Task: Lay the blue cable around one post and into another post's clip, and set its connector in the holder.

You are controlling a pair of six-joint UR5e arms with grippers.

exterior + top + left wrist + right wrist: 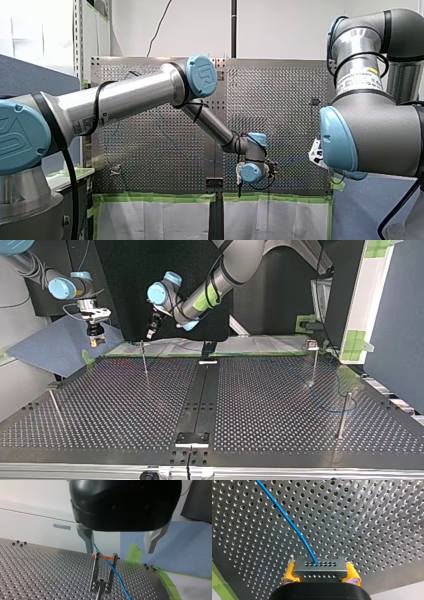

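Left hand (119, 552): metal fingers (87, 540) spread wide, nothing gripped. It is hung directly above the clip post (103, 575) and clear of it.

Clip post taken as reference. Two upright metal prongs on a stem are noted, with an orange band (106, 556) across their tips.

Blue cable (113, 571): seen to come down from beside one finger of the left hand. It crosses the orange band at the prong tips and runs on past the clip post to the bench (37, 575). Whether it is seated between the prongs or lies just in front of them cannot be told. Contact with the finger cannot be told either.

Right hand (321, 573): closed on the grey connector (320, 566), which is clamped between the yellow pads (289, 573). The cable leaves the connector's face on the side away from the hand and curves off above the perforated bench.

In the top view the right hand is found apart from the clip post, at its left, beyond the bench's far edge. The left hand is placed just above the post's tip.
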